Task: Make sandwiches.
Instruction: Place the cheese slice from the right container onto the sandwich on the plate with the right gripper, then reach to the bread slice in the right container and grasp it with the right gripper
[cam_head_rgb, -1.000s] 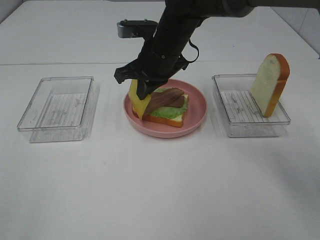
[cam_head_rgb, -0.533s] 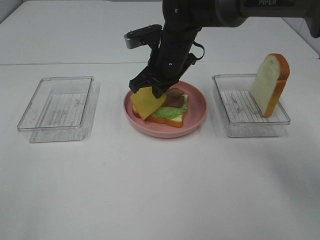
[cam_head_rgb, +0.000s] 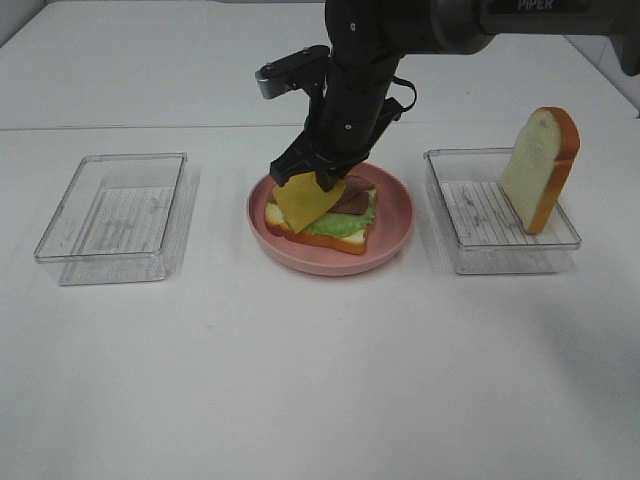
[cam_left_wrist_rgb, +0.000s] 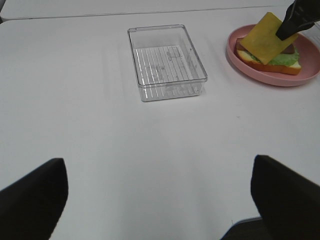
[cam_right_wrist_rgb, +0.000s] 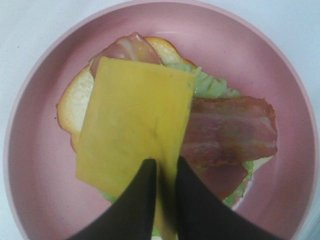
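On the pink plate (cam_head_rgb: 396, 214) lies a partly built sandwich (cam_head_rgb: 345, 226): a bread slice with lettuce and bacon strips (cam_right_wrist_rgb: 231, 131). A yellow cheese slice (cam_head_rgb: 305, 198) hangs tilted over its left half, its lower edge near the bread. My right gripper (cam_head_rgb: 320, 178) reaches down from behind and is shut on the cheese slice (cam_right_wrist_rgb: 134, 125), pinching one edge between its two dark fingers (cam_right_wrist_rgb: 139, 195). My left gripper (cam_left_wrist_rgb: 160, 200) shows only in the left wrist view, open, with nothing between its fingers and well short of the left tray (cam_left_wrist_rgb: 167, 62).
A clear tray (cam_head_rgb: 115, 205) stands on the table at the left. A second clear tray (cam_head_rgb: 480, 250) at the right holds a bread slice (cam_head_rgb: 540, 170) leaning upright against its far corner. The white table runs on in front.
The right gripper has carried the cheese slice from the plate's left rim to the right, over the sandwich. The cheese now faces more upward. The left gripper has not moved.
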